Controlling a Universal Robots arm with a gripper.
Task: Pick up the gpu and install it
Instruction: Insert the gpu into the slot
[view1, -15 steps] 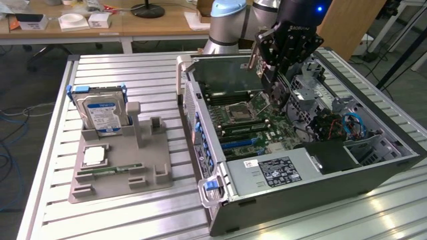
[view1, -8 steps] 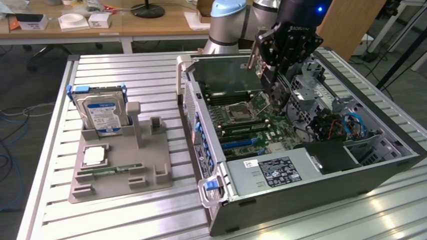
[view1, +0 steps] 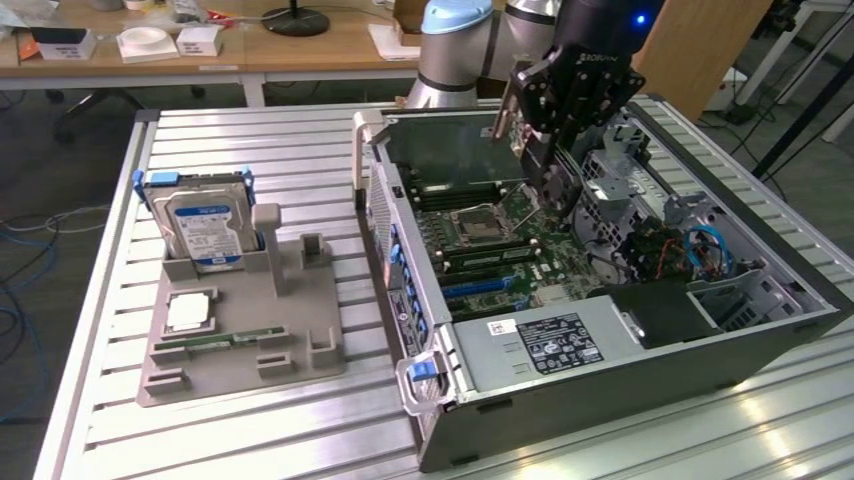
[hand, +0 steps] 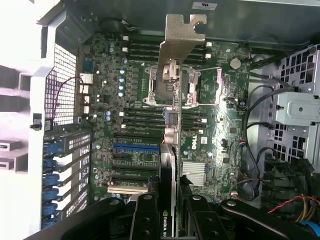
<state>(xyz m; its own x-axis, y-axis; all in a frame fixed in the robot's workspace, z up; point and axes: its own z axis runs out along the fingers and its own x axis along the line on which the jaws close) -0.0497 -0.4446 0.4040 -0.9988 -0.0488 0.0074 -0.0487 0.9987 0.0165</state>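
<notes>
Black gpu (hand: 168, 165) above motherboard (hand: 135, 100) inside case (view1: 574, 400)

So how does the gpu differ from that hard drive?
The gpu is thin, black, with a metal bracket; the hard drive is thicker, silver, blue-labelled. The gpu hangs in the gripper over the open computer; the hard drive stands in a grey holder. Both are on edge.
</notes>
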